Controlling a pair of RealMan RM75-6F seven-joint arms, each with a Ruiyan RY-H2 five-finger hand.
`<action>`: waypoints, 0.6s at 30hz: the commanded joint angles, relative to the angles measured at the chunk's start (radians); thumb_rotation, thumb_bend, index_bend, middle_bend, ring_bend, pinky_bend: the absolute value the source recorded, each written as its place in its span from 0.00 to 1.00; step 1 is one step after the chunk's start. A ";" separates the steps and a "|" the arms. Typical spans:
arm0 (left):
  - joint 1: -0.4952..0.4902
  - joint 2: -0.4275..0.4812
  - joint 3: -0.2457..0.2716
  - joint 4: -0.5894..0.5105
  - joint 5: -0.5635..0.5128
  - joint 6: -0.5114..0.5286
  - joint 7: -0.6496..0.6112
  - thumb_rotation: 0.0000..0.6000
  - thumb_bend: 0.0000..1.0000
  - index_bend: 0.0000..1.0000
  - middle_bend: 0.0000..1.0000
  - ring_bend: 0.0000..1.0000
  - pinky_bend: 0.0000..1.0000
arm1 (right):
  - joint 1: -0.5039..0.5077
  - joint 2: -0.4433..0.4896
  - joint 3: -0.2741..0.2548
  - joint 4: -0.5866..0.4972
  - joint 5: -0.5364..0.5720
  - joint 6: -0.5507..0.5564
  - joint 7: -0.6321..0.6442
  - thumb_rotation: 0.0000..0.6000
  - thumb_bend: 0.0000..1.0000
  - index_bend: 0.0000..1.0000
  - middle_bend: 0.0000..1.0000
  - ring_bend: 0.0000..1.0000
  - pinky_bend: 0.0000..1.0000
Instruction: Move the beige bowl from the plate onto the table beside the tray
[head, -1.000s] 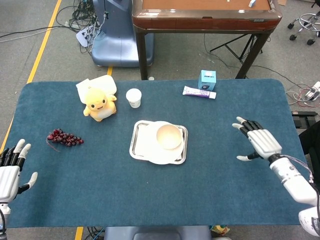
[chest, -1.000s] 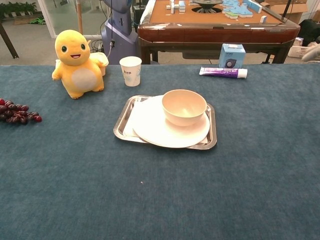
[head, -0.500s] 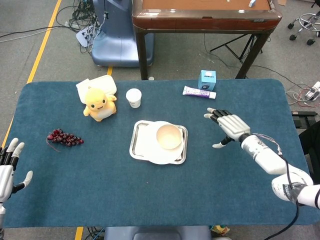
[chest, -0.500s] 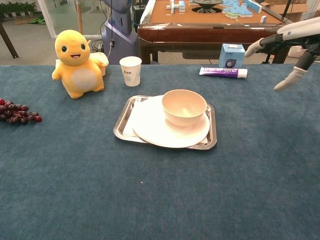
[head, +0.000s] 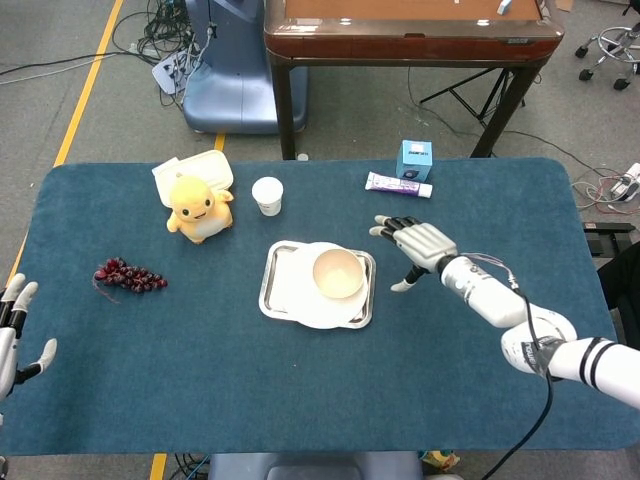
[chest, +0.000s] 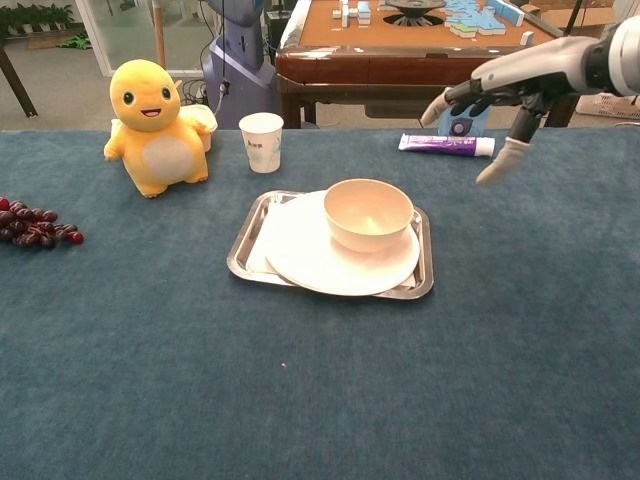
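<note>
The beige bowl (head: 338, 273) (chest: 368, 213) sits upright on a white plate (head: 304, 300) (chest: 310, 262), which lies in a metal tray (head: 269, 283) (chest: 244, 250) at the table's middle. My right hand (head: 415, 243) (chest: 500, 86) hovers to the right of the bowl, above the table, fingers spread and holding nothing. It is apart from the bowl. My left hand (head: 12, 330) shows at the far left edge of the head view, fingers apart and empty, far from the tray.
A yellow plush toy (head: 198, 208) (chest: 155, 125) and a paper cup (head: 267, 195) (chest: 262, 141) stand behind the tray. Grapes (head: 128, 275) (chest: 34, 225) lie at the left. A purple tube (head: 397, 184) (chest: 446, 145) and blue box (head: 413, 159) sit at the back right.
My right hand has swept left across the table toward the bowl, from near the right edge to just right of the tray. My left hand has slid slightly further left at the left edge.
</note>
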 joint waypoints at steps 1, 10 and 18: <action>-0.001 0.002 -0.003 -0.002 -0.004 -0.003 -0.004 1.00 0.32 0.00 0.00 0.00 0.00 | 0.037 -0.029 -0.012 0.023 0.026 -0.022 -0.016 1.00 0.04 0.00 0.00 0.00 0.00; 0.004 0.008 -0.001 0.009 -0.009 -0.005 -0.031 1.00 0.32 0.00 0.00 0.00 0.00 | 0.130 -0.143 -0.028 0.138 0.067 -0.083 -0.007 1.00 0.03 0.00 0.00 0.00 0.00; 0.011 0.018 -0.002 0.006 -0.006 0.003 -0.051 1.00 0.32 0.00 0.00 0.00 0.00 | 0.195 -0.226 -0.037 0.225 0.069 -0.128 0.003 1.00 0.03 0.00 0.00 0.00 0.00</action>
